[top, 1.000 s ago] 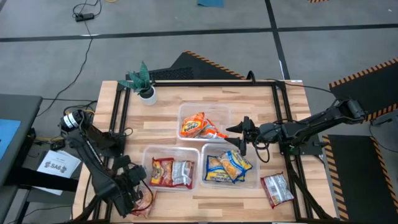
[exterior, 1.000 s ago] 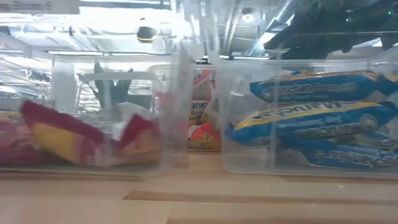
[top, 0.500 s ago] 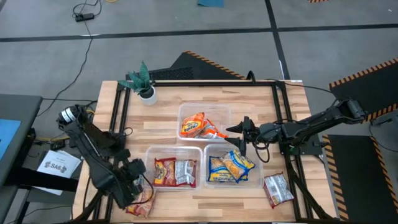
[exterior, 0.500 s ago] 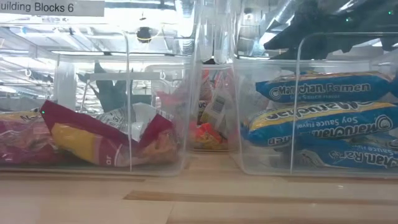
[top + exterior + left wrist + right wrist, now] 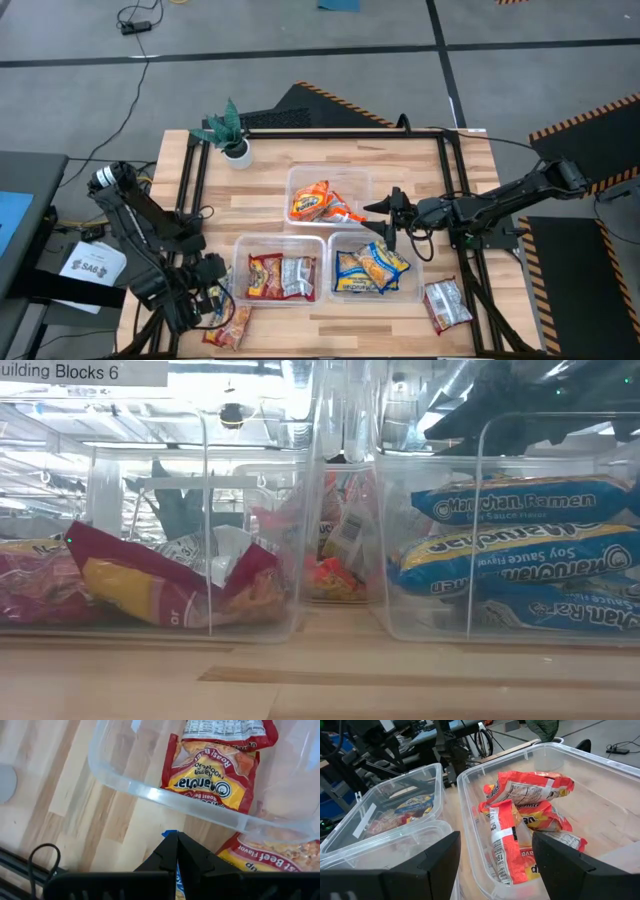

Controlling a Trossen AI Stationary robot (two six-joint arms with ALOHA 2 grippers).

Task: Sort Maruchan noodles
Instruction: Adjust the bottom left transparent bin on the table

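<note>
1. Beside the red-packet tub (image 5: 277,271), on its outer side, the left gripper (image 5: 207,305) has its fingers pressed together on a blue-and-yellow packet, held up near a red packet (image 5: 230,327) lying on the table (image 5: 270,175).
2. Readable print: "Maruchan Ramen", "Soy Sauce Flavor", "Roast Beef Flavor", and a sign reading "Building Blocks 6" (image 5: 84,371).
3. Three clear tubs hold packets; beyond the blue-packet tub (image 5: 372,267) one more packet (image 5: 444,304) lies loose.
4. Over the orange-packet tub (image 5: 327,196), the right gripper (image 5: 385,222) is spread apart, holding nothing.

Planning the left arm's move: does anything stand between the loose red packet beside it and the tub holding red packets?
Only that tub's clear wall, which rises between the loose red packet and the inside. The left pincer is right by the packet; nothing else visible intervenes.
</note>
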